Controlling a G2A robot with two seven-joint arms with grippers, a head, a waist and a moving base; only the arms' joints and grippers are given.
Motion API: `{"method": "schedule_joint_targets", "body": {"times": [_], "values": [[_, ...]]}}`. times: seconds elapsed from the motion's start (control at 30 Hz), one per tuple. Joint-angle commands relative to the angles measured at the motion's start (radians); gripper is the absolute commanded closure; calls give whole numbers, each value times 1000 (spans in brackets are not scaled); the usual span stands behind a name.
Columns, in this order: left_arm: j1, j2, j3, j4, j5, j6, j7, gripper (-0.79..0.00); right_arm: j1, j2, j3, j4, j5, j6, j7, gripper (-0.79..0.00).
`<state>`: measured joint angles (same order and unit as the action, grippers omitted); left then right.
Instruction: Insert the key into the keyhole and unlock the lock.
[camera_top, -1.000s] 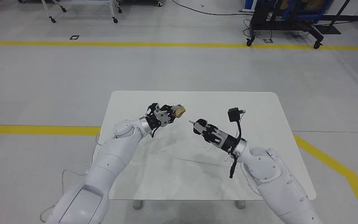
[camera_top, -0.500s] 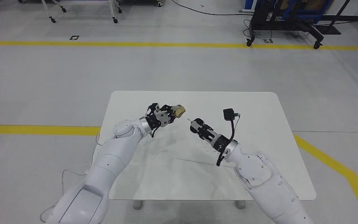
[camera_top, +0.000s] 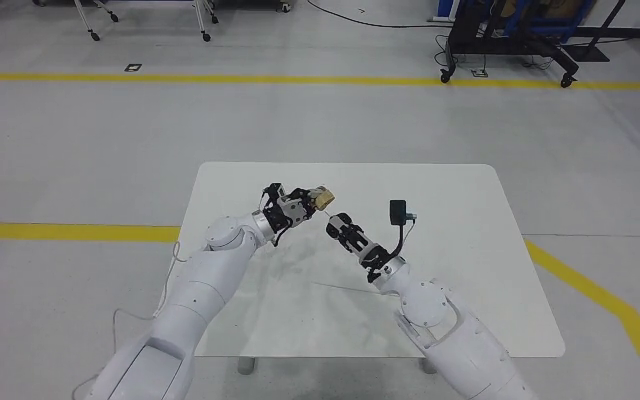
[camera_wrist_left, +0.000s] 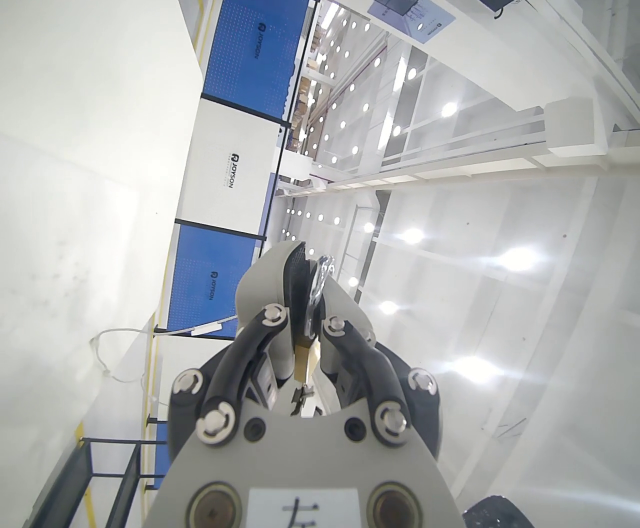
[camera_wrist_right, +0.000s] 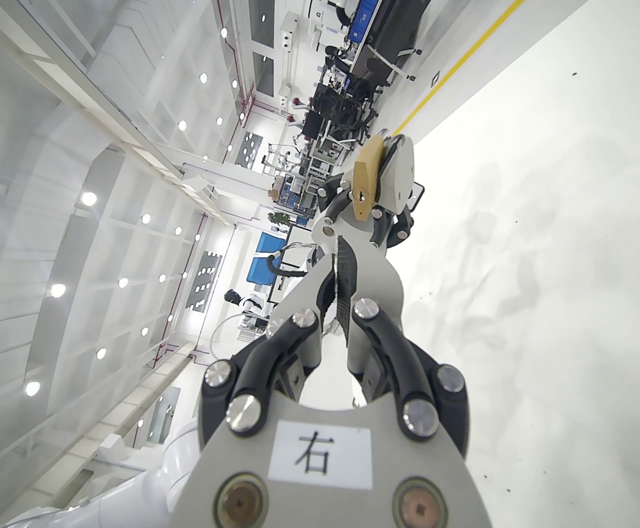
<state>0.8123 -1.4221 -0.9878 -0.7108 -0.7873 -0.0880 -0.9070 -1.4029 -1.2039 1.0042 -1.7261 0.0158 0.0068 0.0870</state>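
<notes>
lock (camera_top: 320, 196): brass body, shackle clamped in the closed left hand (camera_top: 307, 200), held above the tabletop (camera_top: 450, 200) | right hand (camera_wrist_right: 339, 248): fingers pressed together, tips just beside the lock's keyhole end; anything pinched is hidden

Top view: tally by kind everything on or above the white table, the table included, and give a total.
Padlock: 1
Key: 1
Pincers: 2, the left pincer and the right pincer
Table: 1
Total: 5
</notes>
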Motion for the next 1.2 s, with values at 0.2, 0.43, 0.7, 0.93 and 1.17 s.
{"method": "schedule_joint_targets", "body": {"times": [0.2,0.43,0.7,0.93,1.17], "values": [[43,15,-21,-86,66,14,53,0,-1,-9,3,12,-7,37,-18,0],[69,23,-31,-131,114,30,80,0,3,-17,8,25,2,55,-21,0],[82,27,-40,-157,144,43,109,0,1,-23,17,31,2,73,-10,0],[93,29,-42,-179,173,48,120,0,6,-29,18,36,6,81,3,0],[98,31,-40,-194,217,49,132,0,15,-37,21,49,8,104,-7,0]]}}
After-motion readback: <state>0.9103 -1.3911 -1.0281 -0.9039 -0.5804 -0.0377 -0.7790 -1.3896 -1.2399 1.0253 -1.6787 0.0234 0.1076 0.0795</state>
